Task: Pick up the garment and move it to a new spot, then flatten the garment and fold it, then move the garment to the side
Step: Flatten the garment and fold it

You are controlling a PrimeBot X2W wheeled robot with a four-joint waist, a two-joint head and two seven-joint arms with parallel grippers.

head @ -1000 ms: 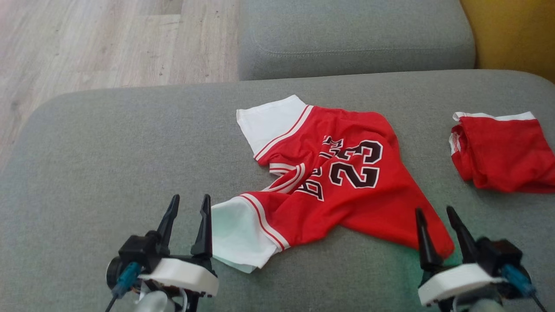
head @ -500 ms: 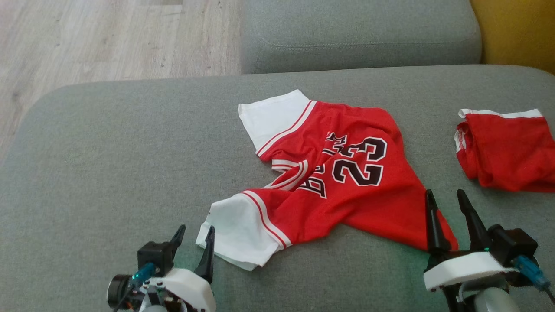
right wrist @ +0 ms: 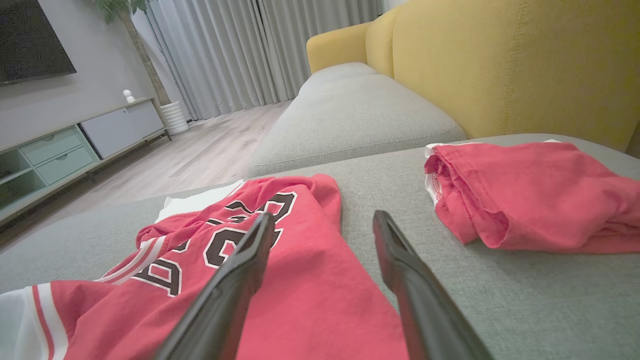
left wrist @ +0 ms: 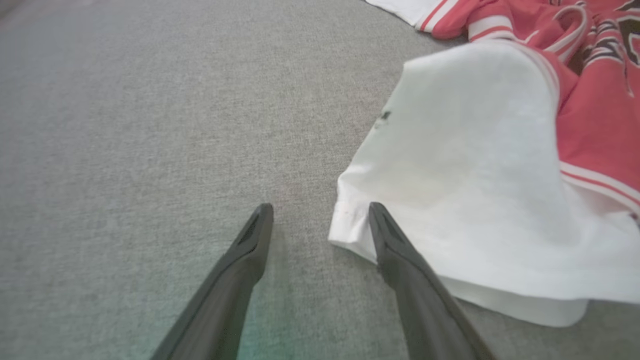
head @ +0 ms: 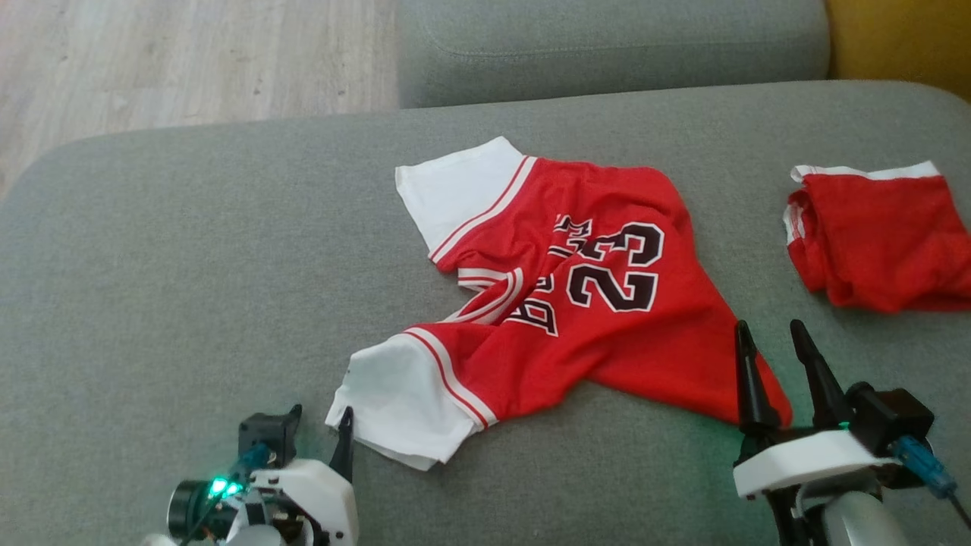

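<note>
Red number-23 jersey (head: 599, 303) lay rumpled and number side up near the middle of the grey sofa cushion (head: 190, 265), not yet flattened. A second red garment (head: 880, 235) sat well apart on the right. The left gripper (head: 322, 415) was spread wide and empty, one finger at the hemmed corner of the near white sleeve (head: 394, 402); contact could not be confirmed from the left wrist view. The right gripper (head: 769, 326) was also spread and held nothing, hovering over the jersey's lower red hem corner (head: 721, 387). Judgement: the fabric looked thin, light and limp, so it would sag from any single hold and probably drag on the woven cushion rather than slide. The best holds seemed to be the stitched edges, sleeve cuff for the left and hem corner for the right. Risk: pinching one layer only, or catching the upholstery.
</note>
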